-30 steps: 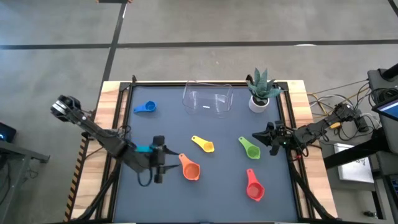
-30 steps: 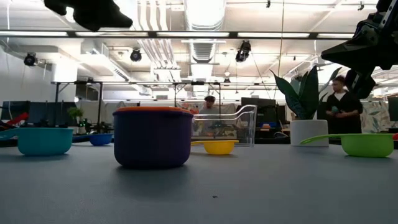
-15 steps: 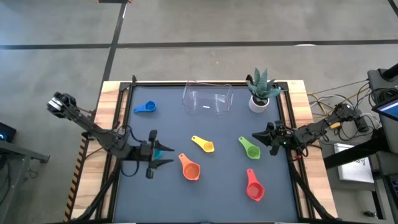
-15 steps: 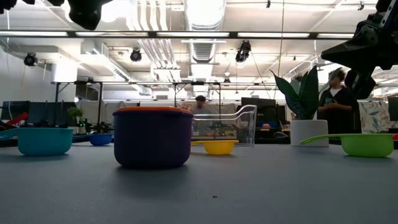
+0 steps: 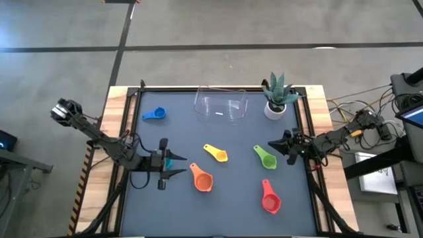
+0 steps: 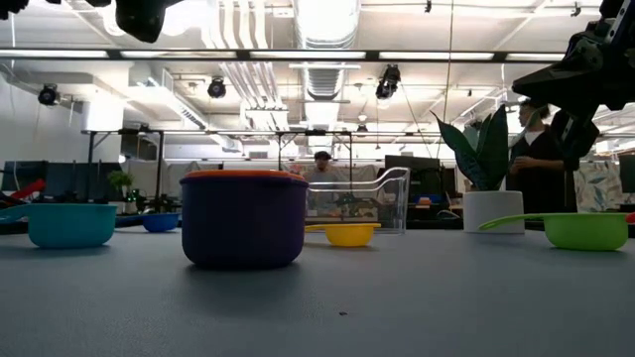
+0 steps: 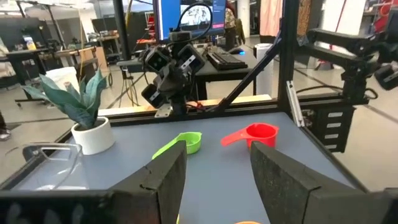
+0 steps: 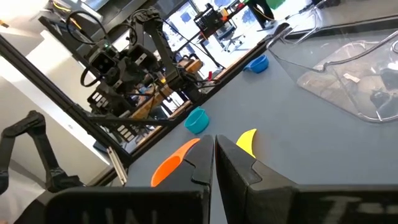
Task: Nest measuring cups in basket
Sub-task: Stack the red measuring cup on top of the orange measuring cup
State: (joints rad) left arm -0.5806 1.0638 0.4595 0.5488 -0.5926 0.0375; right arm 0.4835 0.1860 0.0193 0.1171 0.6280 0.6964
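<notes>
Six measuring cups show on the dark table in the high view: blue [image 5: 155, 114], yellow [image 5: 217, 153], green [image 5: 266, 157], red [image 5: 270, 198], orange [image 5: 202, 180] and teal [image 5: 174, 157], the last half hidden under my left arm. In the low view the teal cup [image 6: 71, 223] rests on its base, and a purple cup [image 6: 243, 220] carries an orange rim. The clear basket [image 5: 220, 107] stands at the far edge. My left gripper [image 5: 173, 165] hangs open and level above the teal cup, with nothing between its fingers [image 7: 217, 162]. My right gripper [image 5: 272, 147] waits shut at the right.
A white pot with a spiky green plant [image 5: 277, 98] stands right of the basket at the far edge. Black rails frame the table. People stand in the room beyond the table in the low view [image 6: 536, 159].
My left gripper has tipped up a little from a slight downward slant over the teal cup to pointing nearly level toward the table's right edge. It has also risen a little. The teal cup stays where it was on the table.
</notes>
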